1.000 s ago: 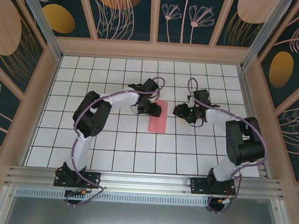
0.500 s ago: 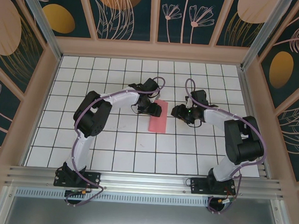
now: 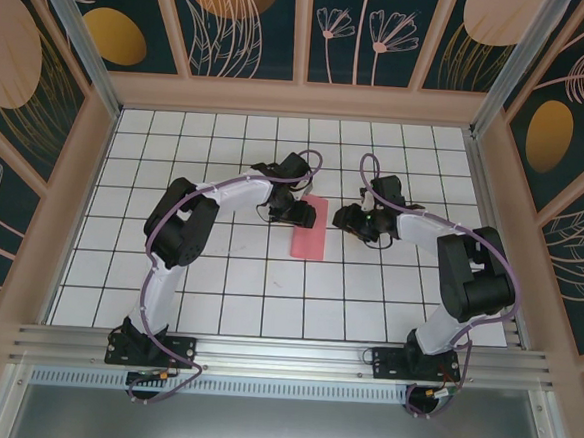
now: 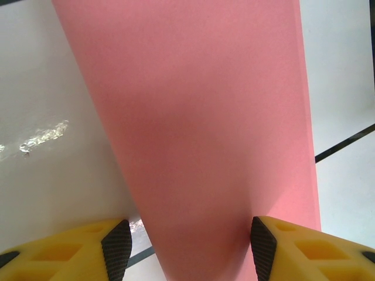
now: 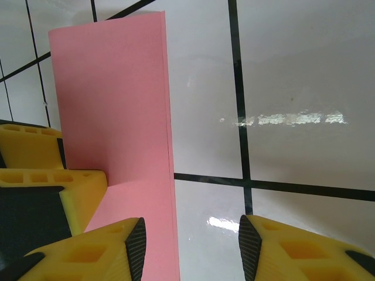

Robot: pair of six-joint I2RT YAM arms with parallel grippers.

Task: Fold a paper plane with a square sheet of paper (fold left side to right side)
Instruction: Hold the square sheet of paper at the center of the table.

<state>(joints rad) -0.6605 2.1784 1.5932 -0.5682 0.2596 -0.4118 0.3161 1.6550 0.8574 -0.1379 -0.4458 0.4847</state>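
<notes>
The pink sheet of paper (image 3: 309,238) lies folded into a long strip near the middle of the white gridded counter (image 3: 218,274), its length running near to far. At its far end the left hand (image 3: 302,215) sits over it, fingers apart. The right hand (image 3: 344,221) is just beside its right edge, fingers also apart, gripping nothing.

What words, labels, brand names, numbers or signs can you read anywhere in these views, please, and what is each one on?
None can be read. The pink paper is plain, the white grid table bears only black lines, and the wall panels carry only flower and leaf patterns. Any marking on the arm bases is too small to tell.
</notes>
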